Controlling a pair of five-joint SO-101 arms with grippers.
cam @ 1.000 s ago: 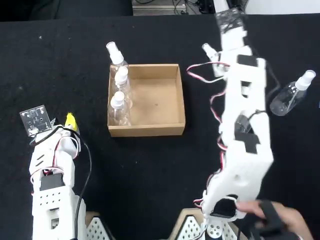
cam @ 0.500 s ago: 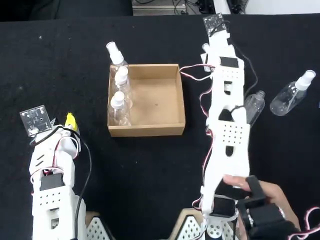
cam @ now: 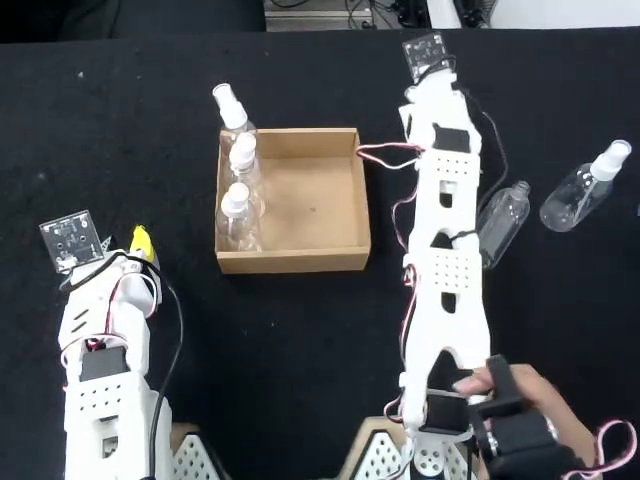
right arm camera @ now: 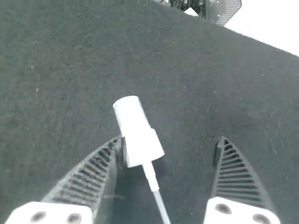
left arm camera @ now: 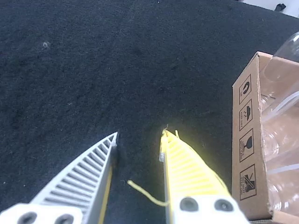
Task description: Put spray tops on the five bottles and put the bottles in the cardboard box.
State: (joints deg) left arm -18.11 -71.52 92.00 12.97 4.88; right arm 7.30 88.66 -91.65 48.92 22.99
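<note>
Right hand (right arm camera: 170,140) apart around a spray top (right arm camera: 138,140), under the right arm (cam: 445,260) from above; left hand (left arm camera: 139,134) apart.

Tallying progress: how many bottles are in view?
5. Three bottles stand in the cardboard box by its left wall, an uncapped bottle beside the right arm, a capped bottle farther right.

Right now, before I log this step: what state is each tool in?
Left tool: open, holding nothing.
Right tool: open around the spray top, not clamped on it.
</note>
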